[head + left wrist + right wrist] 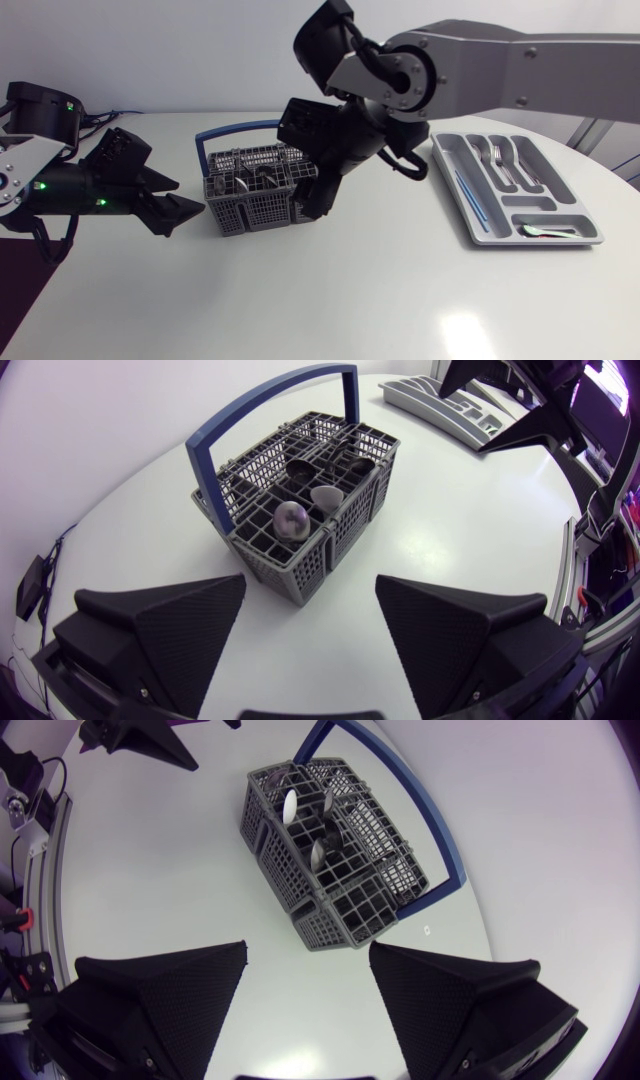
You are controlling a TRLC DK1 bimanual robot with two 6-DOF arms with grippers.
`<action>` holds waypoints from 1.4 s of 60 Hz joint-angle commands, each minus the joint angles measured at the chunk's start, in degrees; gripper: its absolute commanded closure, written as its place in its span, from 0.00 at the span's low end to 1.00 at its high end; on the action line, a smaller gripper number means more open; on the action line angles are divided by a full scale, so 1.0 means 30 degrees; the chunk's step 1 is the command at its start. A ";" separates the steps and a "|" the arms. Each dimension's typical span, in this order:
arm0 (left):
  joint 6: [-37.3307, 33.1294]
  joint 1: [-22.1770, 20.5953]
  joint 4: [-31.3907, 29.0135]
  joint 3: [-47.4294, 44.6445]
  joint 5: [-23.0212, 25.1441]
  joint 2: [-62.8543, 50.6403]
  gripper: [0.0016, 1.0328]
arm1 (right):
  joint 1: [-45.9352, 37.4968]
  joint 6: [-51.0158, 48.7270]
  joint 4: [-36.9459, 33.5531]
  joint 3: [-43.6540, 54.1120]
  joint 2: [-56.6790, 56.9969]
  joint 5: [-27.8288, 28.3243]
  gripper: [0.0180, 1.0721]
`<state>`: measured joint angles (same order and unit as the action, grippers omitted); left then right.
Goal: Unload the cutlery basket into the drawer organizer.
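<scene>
Closest to head cam: right arm (pixel 500 70), coming in high from right side of table (pixel 350 300) and reaching past the middle, w/ right gripper (pixel 314 208) pointed down by right end of cutlery basket (pixel 250 195). From right wrist cam: fingers (pixel 160 1000) wide apart, nothing between them, nothing touched. Basket (pixel 330 860) a bit ahead of the tips, apart from them. Standing upright on table, left of middle: grey mesh basket w/ blue handle (pixel 235 130) raised. Inside it several pcs of cutlery, at least two spoon bowls (pixel 290 518) sticking up from compartments near its middle; exact count not possible to tell. Left gripper (pixel 188 198) low over table, just beside left end of basket and aimed at it. Fingers (pixel 170 630) also spread open and empty, w/ near corner of basket (pixel 300 510) a little ahead of the tips, touched by neither finger. Drawer organizer (pixel 445 160) well apart from basket, on right side of table, grey, divided in long compartments. Lying in it: forks and similar pcs (pixel 505 165) in middle compartments, thin blue stick (pixel 470 198) in the long narrow one nearest the basket, pale item (pixel 545 232) in the cross compartment at its near end — kind not clear.
</scene>
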<state>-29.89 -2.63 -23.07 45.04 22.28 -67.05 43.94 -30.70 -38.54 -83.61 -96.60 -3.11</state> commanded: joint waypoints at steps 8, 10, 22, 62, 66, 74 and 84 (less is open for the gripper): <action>-0.1375 0.0614 0.0161 -0.0657 0.0717 -0.0210 0.11 | 0.0499 0.2967 -0.0160 -0.2246 -0.1610 -0.0456 0.16; -0.1404 0.0644 0.0190 -0.0657 0.0717 -0.0210 0.11 | 0.0528 0.3436 -0.0365 -0.2656 -0.1815 -0.0515 0.16; -0.1404 0.0673 0.0219 -0.0598 0.0717 -0.0239 0.11 | 0.0792 0.4959 -0.2650 -0.5381 -0.3104 -0.0573 0.16; -0.1873 0.1288 0.0190 -0.0510 0.0717 0.0025 0.11 | 0.1964 0.7391 -0.4759 -0.7607 -0.4129 -0.1862 0.16; -0.2049 0.1581 0.0190 -0.0510 0.0746 0.0025 0.11 | 0.2022 0.7479 -0.4759 -0.7930 -0.4422 -0.1862 0.16; -0.2078 0.1757 0.0219 -0.0539 0.0834 -0.0005 0.11 | 0.2403 0.7684 -0.4671 -0.8340 -0.5067 -0.2477 0.16; -0.1990 0.1640 0.0278 -0.0686 0.0863 -0.0093 0.11 | 0.2901 0.7860 -0.4173 -0.8340 -0.6209 -0.4411 0.16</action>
<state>-34.76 2.20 -22.74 44.64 24.01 -67.11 51.75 -8.93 -51.86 -107.59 -112.42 -14.26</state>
